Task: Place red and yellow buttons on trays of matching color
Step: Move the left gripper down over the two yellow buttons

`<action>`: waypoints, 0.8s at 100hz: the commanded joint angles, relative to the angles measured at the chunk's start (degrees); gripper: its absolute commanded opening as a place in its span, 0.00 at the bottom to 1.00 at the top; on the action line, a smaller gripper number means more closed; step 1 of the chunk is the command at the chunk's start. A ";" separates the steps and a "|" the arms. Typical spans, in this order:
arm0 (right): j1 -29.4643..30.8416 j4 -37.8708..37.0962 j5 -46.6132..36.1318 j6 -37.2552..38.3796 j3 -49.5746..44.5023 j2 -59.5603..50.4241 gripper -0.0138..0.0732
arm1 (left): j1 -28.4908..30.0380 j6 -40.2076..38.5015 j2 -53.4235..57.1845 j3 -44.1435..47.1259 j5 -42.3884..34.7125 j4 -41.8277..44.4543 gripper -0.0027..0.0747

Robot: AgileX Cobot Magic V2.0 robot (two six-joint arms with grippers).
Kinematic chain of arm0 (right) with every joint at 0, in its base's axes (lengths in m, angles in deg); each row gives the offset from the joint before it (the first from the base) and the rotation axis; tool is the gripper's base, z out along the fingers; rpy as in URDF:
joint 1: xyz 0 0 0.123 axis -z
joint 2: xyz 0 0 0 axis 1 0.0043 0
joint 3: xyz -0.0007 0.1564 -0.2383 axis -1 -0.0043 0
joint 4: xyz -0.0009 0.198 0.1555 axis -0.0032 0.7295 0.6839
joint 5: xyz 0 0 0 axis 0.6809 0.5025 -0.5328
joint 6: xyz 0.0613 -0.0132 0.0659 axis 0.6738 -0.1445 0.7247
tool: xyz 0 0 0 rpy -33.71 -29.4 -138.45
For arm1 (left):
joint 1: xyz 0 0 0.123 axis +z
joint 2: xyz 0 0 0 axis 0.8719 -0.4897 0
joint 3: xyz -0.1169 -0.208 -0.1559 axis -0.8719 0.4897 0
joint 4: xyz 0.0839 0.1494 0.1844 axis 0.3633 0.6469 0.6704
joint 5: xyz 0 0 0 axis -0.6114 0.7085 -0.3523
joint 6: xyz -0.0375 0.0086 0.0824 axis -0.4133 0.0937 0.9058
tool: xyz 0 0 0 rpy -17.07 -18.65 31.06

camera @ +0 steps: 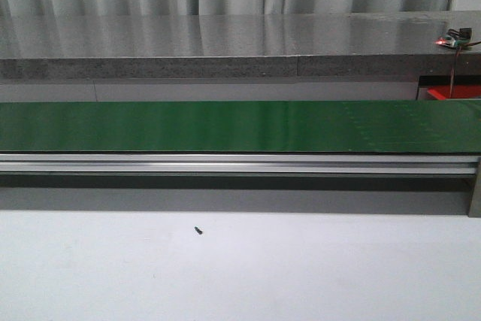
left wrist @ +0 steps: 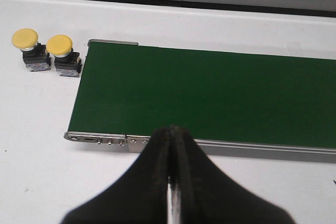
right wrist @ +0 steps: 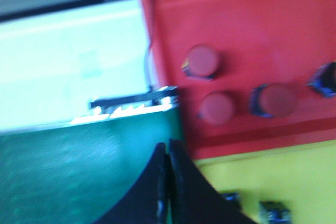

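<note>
- My left gripper (left wrist: 171,145) shows only in its wrist view: two black tapered fingers pressed flat together, nothing between them.
- My right gripper (right wrist: 167,153) shows likewise only in its own wrist view, dark fingers meeting at the tips, holding nothing.
- Neither arm appears in the front view, which shows a small dark screw-like speck (camera: 198,230) alone on the matte white table (camera: 301,276).
- Beyond my left fingers lies the conveyor belt (left wrist: 210,95), smooth dark green with a brushed metal rail and a rounded end.
- Just off that end, on the white table, stand two yellow buttons (left wrist: 25,39) and (left wrist: 59,45), just beside each other: domed mushroom caps on dark square bases. The front view does not show them.
- The right wrist view is blurred. Past my right fingers sits the yellow tray (right wrist: 294,177) with two dark button bases at its near part, their caps cut off by the frame edge.
- Touching it, farther on, is the glossy red tray (right wrist: 252,9) holding round red buttons (right wrist: 202,60), (right wrist: 217,108), (right wrist: 276,100), and one more cut by the frame edge.
- The front view catches only a red corner (camera: 451,93) at far right, under a speckled grey stone shelf (camera: 225,50) before pleated curtains.
</note>
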 commanded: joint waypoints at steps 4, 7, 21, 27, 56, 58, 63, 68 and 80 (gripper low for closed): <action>-4.20 -2.05 -5.25 -0.89 -4.83 -7.38 0.08 | -0.14 -0.06 0.82 -1.42 -3.61 -1.74 0.01; -5.00 -2.18 -5.77 -0.82 -6.36 -8.33 0.08 | -0.14 -0.06 0.82 -1.42 -3.61 -1.74 0.01; -7.86 -2.18 -7.74 -0.87 -14.18 -13.03 0.08 | -0.14 -0.06 0.82 -1.42 -3.61 -1.74 0.01; -8.30 -2.25 -9.27 -0.87 -18.19 -15.37 0.08 | -0.14 -0.06 0.82 -1.42 -3.61 -1.74 0.01; -8.44 -2.32 -19.99 -0.87 -38.39 -29.41 0.08 | -0.14 -0.06 0.82 -1.42 -3.61 -1.74 0.01; -8.44 -2.32 -20.80 -0.87 -39.84 -30.55 0.08 | -0.14 -0.06 0.82 -1.42 -3.61 -1.74 0.01; -8.44 -2.32 -22.73 -0.87 -43.16 -33.24 0.08 | -0.14 -0.06 0.82 -1.42 -3.61 -1.74 0.01; -8.44 -2.32 -24.52 -0.87 -46.22 -35.99 0.08 | -0.14 -0.06 0.82 -1.42 -3.61 -1.74 0.01; -8.44 -2.32 -26.21 -0.87 -52.16 -42.58 0.08 | -0.14 -0.06 0.82 -1.42 -3.61 -2.56 0.01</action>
